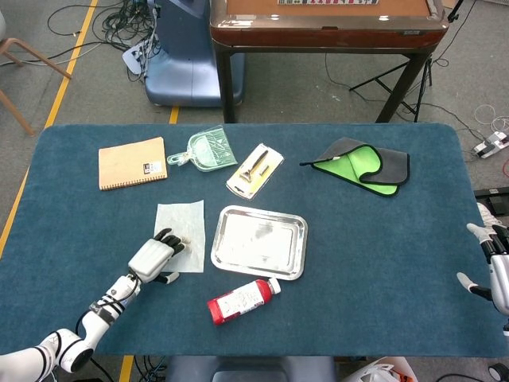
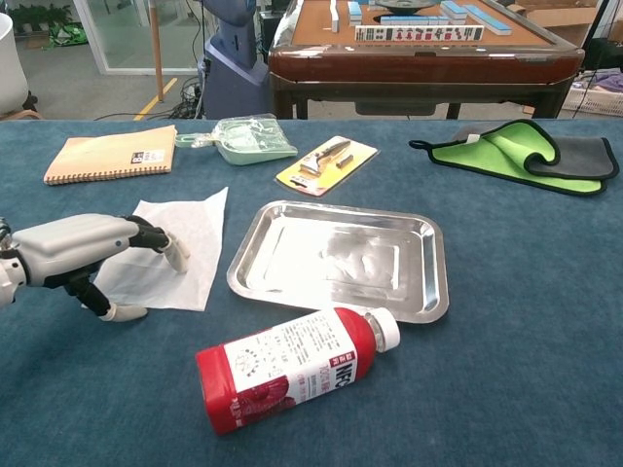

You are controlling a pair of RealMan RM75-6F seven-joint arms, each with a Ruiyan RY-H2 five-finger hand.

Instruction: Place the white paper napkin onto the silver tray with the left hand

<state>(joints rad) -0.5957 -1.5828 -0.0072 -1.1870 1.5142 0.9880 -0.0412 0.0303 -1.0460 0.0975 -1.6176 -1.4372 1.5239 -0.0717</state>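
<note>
Napkin flat on the worktop, under the fingertips of the left hand, not lifted yet. Fingers stretched forward onto the middle of the napkin, thumb tucked below, nothing actually pinched as far as can be told. Tray just off to the hand's right, close beside the napkin, empty. Looks like the grasp step, barely started. Next up, probably: closing thumb and fingers on the paper, lifting, then swinging right over the tray. Thin paper, so likely to slide rather than get caught. Red bottle lying nearer than the tray. Right hand way over at the right edge, fingers spread, holding nothing.
</note>
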